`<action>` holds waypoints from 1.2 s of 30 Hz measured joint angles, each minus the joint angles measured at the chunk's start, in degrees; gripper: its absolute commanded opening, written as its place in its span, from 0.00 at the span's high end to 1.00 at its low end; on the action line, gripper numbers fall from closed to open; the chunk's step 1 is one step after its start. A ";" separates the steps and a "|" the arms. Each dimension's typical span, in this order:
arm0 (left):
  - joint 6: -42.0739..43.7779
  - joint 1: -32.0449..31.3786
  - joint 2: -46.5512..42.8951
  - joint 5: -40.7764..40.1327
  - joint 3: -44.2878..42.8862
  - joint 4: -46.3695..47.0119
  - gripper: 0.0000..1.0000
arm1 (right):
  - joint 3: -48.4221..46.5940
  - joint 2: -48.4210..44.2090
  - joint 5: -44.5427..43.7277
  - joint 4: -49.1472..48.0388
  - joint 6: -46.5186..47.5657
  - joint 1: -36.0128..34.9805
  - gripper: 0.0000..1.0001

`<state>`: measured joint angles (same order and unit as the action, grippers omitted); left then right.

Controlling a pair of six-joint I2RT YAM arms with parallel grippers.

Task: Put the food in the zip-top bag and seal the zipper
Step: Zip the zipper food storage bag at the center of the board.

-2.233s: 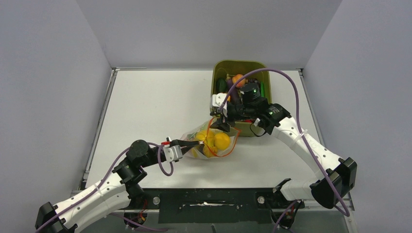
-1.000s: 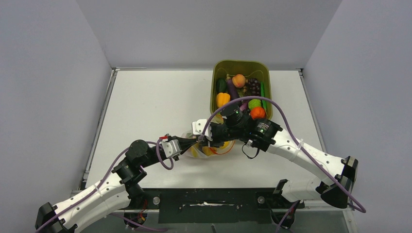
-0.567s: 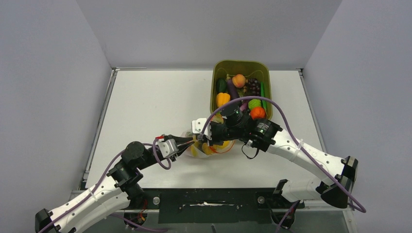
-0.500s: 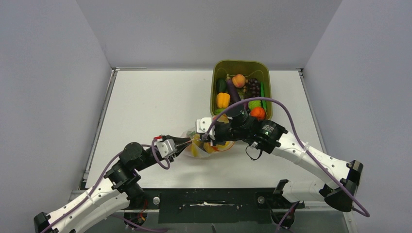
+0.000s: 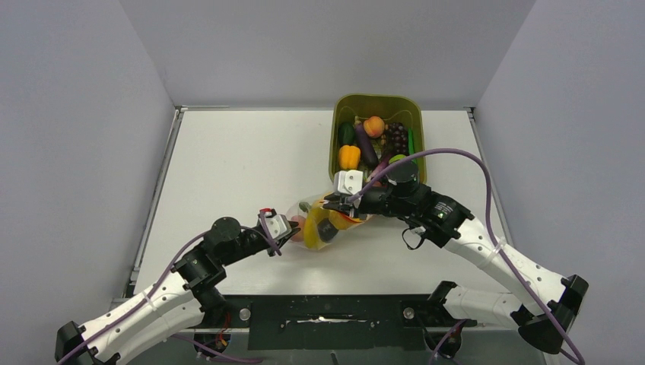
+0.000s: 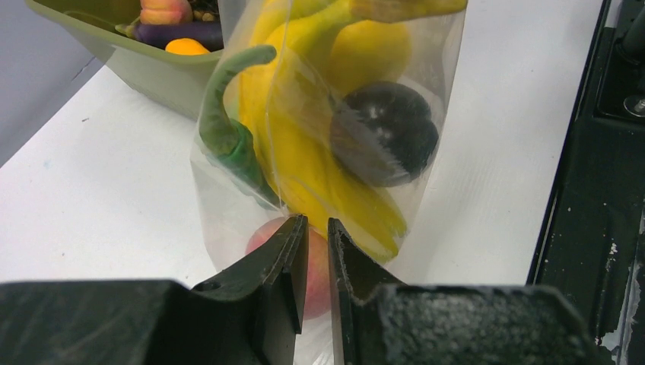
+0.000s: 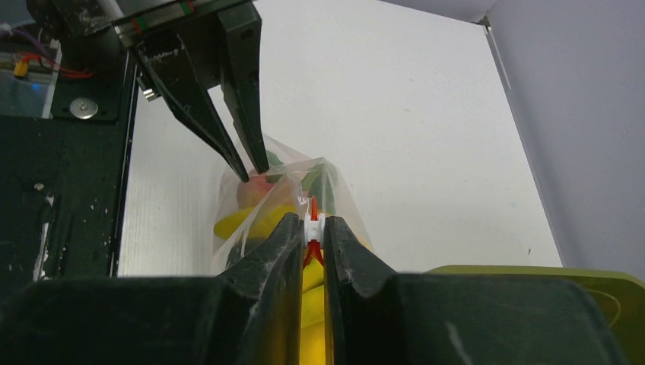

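The clear zip-top bag (image 5: 325, 225) hangs tilted between my two grippers. It holds food: yellow bananas (image 6: 365, 53), a long green pod (image 6: 220, 122), a dark round piece (image 6: 384, 133) and a pink-red fruit (image 6: 260, 232). My right gripper (image 7: 313, 228) is shut on the white slider of the red-orange zipper (image 7: 312, 207) at the bag's mouth. My left gripper (image 6: 312, 224) sits at the bag's bottom end with a narrow gap between its jaws, and the pink-red fruit shows through that gap. In the right wrist view its fingertips (image 7: 263, 167) touch the bag (image 7: 236, 220).
The olive-green tub (image 5: 335, 141) stands just behind the bag and holds more toy fruit. Its wall shows in the left wrist view (image 6: 129, 65). The black mounting rail (image 5: 327, 312) runs along the near table edge. White table lies to the left.
My right gripper has slid to the right with the zipper slider, pulling the bag with it. My left gripper's jaws have parted a little and followed slightly right.
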<state>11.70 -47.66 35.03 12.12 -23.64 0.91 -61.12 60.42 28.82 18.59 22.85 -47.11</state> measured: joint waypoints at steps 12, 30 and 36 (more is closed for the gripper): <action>0.11 0.00 4.26 -1.66 -1.38 -2.27 0.84 | 9.53 -4.39 0.76 -17.29 -9.99 2.97 1.00; -7.10 0.02 3.28 -1.55 -12.17 -6.12 0.51 | 11.02 -3.28 6.43 -23.61 -13.70 5.16 1.00; -7.43 0.00 1.33 1.22 -16.76 -3.56 0.47 | 10.95 -1.38 10.99 -24.20 -12.31 5.16 1.00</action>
<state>4.27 -47.66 36.36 13.34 -40.40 -2.66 -50.17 59.05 39.81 -5.61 10.55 -41.95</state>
